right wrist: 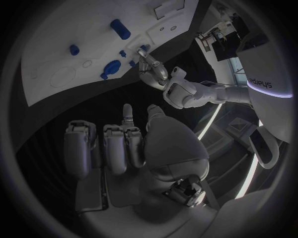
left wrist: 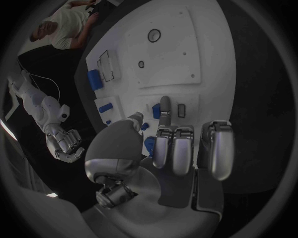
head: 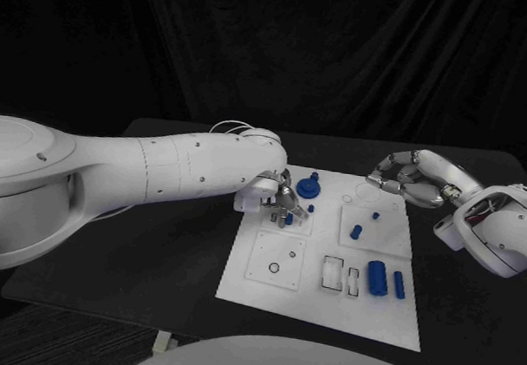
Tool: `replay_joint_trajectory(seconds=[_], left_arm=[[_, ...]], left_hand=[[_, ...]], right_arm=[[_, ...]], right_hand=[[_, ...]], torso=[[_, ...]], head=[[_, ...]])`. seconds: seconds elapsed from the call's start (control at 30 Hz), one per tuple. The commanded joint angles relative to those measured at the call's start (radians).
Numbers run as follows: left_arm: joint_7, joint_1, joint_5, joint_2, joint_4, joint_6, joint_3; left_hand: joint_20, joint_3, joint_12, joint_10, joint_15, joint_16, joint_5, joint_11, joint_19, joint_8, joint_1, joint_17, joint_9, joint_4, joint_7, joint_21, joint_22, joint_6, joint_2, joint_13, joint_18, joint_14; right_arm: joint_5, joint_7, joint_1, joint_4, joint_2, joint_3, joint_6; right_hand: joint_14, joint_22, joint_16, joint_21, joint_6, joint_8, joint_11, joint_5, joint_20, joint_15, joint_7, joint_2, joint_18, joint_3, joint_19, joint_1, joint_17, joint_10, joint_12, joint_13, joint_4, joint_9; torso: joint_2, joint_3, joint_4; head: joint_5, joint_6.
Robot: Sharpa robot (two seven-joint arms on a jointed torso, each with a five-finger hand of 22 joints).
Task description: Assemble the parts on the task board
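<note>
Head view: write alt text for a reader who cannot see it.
The robot's left hand reaches down onto the far-left part of the white rectangular task board on a black table, its fingers at small blue parts. The right hand hovers curled above the board's far-right corner; two blue cylinders lie nearer.

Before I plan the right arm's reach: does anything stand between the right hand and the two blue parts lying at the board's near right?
A raised white plate does. The right hand hovers off the task board's far right corner; the blue parts lie nearer the robot, with the plate and two smaller blue pieces on it between.
</note>
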Motion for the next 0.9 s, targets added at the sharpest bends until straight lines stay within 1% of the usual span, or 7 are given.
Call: replay_joint_trajectory(seconds=[0.03,0.23,0.33,0.53,0.63,0.73,0.9], left_arm=[[0.018,-0.005,0.006,-0.013,0.018,-0.024,-0.002],[0.022,0.006,0.006,-0.064,0.075,-0.053,-0.001],[0.019,0.023,0.006,-0.094,0.106,-0.061,-0.001],[0.03,0.077,0.006,-0.156,0.17,-0.055,-0.001],[0.053,0.106,0.006,-0.18,0.193,-0.049,-0.001],[0.089,0.138,0.006,-0.201,0.203,-0.032,-0.001],[0.137,0.163,0.016,-0.191,0.152,0.015,-0.001]], left_hand=[[0.005,-0.01,0.003,0.104,0.003,0.003,-0.005,0.009,0.009,0.0,-0.012,0.263,0.003,-0.001,-0.001,-0.005,0.119,-0.004,-0.002,0.263,0.006,0.106],[0.003,-0.025,0.003,0.104,0.002,0.003,-0.005,0.006,0.011,0.004,-0.006,0.263,0.008,-0.004,-0.003,-0.004,0.121,0.002,-0.01,0.263,0.005,0.106],[0.003,-0.029,0.003,0.104,0.001,0.003,-0.005,0.006,0.011,0.006,-0.003,0.263,0.009,-0.004,-0.004,-0.004,0.121,0.003,-0.012,0.263,0.005,0.106],[0.002,-0.038,0.003,0.104,0.0,0.003,-0.004,0.004,0.012,0.012,0.002,0.263,0.015,-0.003,-0.006,-0.003,0.123,0.01,-0.013,0.263,0.005,0.106],[-0.001,-0.046,0.003,0.104,-0.003,0.003,-0.003,0.0,0.014,0.031,0.022,0.263,0.032,-0.006,-0.012,-0.003,0.125,0.021,-0.008,0.263,0.005,0.106],[-0.004,-0.065,0.003,0.104,-0.005,0.003,-0.003,-0.001,0.016,0.079,0.062,0.263,0.091,-0.004,-0.013,-0.002,0.129,-0.018,0.003,0.263,0.004,0.106],[-0.003,-0.081,0.003,0.104,-0.003,0.003,0.012,-0.001,0.021,0.143,0.112,0.263,0.166,-0.007,-0.012,0.003,0.138,-0.067,0.015,0.263,0.002,0.106]], right_arm=[[0.0,-0.01,-0.003,0.001,-0.004,0.001,0.003],[0.0,-0.009,-0.003,0.003,-0.009,0.001,0.001],[0.0,-0.009,-0.003,0.002,-0.011,0.001,0.0],[0.0,-0.01,-0.003,0.002,-0.013,0.001,0.0],[0.0,-0.01,-0.003,0.001,-0.014,0.001,0.0],[0.0,-0.01,-0.003,0.001,-0.014,0.001,0.001],[0.0,-0.013,-0.003,0.001,-0.014,0.001,0.005]], right_hand=[[0.095,0.224,-0.003,-0.006,-0.002,-0.006,0.007,0.0,0.007,0.008,0.005,0.004,0.011,-0.008,0.043,0.008,0.224,0.104,0.003,0.263,0.002,-0.001],[0.096,0.224,-0.003,-0.006,-0.001,-0.005,0.008,-0.002,0.007,0.008,0.005,0.006,0.011,-0.01,0.043,0.005,0.224,0.104,0.003,0.263,0.003,-0.002],[0.096,0.224,-0.003,-0.007,0.001,-0.005,0.008,-0.004,0.007,0.008,0.005,0.006,0.011,-0.011,0.043,0.002,0.224,0.104,0.003,0.263,0.003,-0.002],[0.096,0.224,-0.003,-0.006,0.002,-0.004,0.008,-0.005,0.007,0.008,0.005,0.007,0.011,-0.013,0.043,0.0,0.225,0.104,0.003,0.263,0.003,-0.002],[0.096,0.224,-0.003,-0.007,0.003,-0.004,0.008,-0.005,0.007,0.008,0.005,0.008,0.011,-0.013,0.043,-0.001,0.224,0.104,0.003,0.263,0.003,-0.002],[0.096,0.224,-0.003,-0.007,0.003,-0.004,0.008,-0.006,0.007,0.008,0.005,0.009,0.011,-0.014,0.043,-0.003,0.225,0.104,0.003,0.263,0.003,-0.002],[0.096,0.224,-0.003,-0.007,0.004,-0.004,0.008,-0.006,0.007,0.008,0.005,0.009,0.011,-0.015,0.043,-0.005,0.225,0.104,0.003,0.263,0.004,-0.002]], torso=[[0.0,-0.0001,0.0004],[0.0,-0.0005,0.0002],[0.0,-0.0008,0.0005],[-0.001,-0.0004,0.0002],[-0.001,-0.0002,-0.0001],[0.0,-0.0001,0.0003],[0.0,0.0,-0.0005]], head=[[-0.001,0.0],[-0.005,0.0],[-0.006,0.0],[-0.008,0.0],[-0.01,0.0],[-0.013,0.0],[-0.012,0.0]])
